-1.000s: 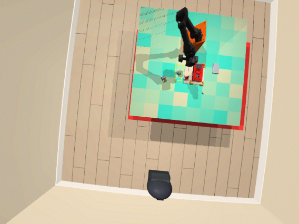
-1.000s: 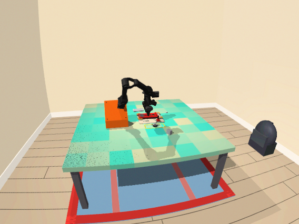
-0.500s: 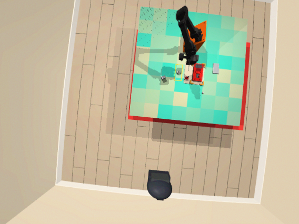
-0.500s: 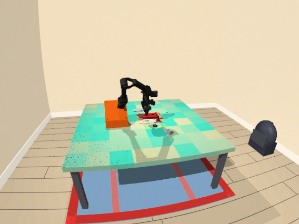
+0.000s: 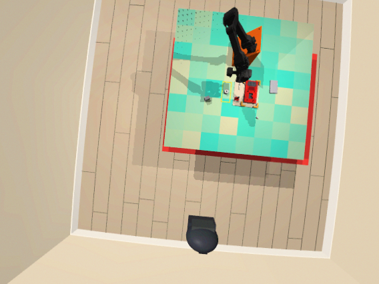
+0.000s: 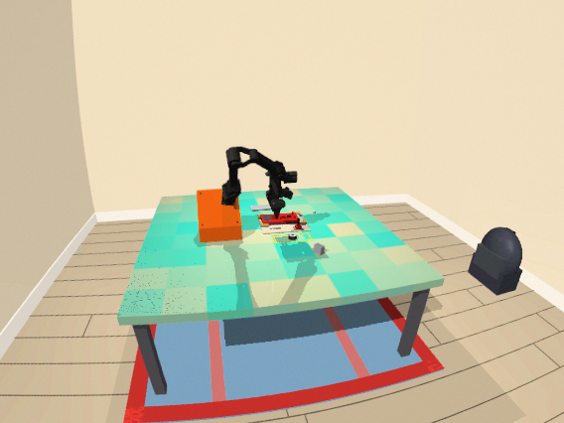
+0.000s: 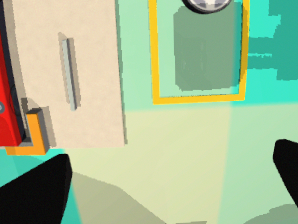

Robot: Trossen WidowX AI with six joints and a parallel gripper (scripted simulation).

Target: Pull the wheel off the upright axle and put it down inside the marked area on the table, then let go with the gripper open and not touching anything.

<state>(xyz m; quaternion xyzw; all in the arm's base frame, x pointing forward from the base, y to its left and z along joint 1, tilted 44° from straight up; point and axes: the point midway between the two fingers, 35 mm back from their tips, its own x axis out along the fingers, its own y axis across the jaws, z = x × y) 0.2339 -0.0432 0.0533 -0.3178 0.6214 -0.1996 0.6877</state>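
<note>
Green-and-cream checked table (image 5: 210, 128) (image 6: 278, 298) (image 7: 175, 150) under an orange block (image 5: 256, 35) (image 6: 218, 214), a wheel (apparently flat) (image 5: 226, 91) (image 6: 292, 237) (image 7: 209, 4) and a pale board (image 5: 237, 89) (image 6: 270, 228) (image 7: 95, 75).

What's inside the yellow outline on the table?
The wheel sits inside the yellow outline, with a shadow beside it. Whatever lies directly under the wheel is covered, so can't say.

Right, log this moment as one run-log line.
wheel: inside yellow outline, off axle | pincer: open, nothing held, away from wheel | task: looks complete
</note>
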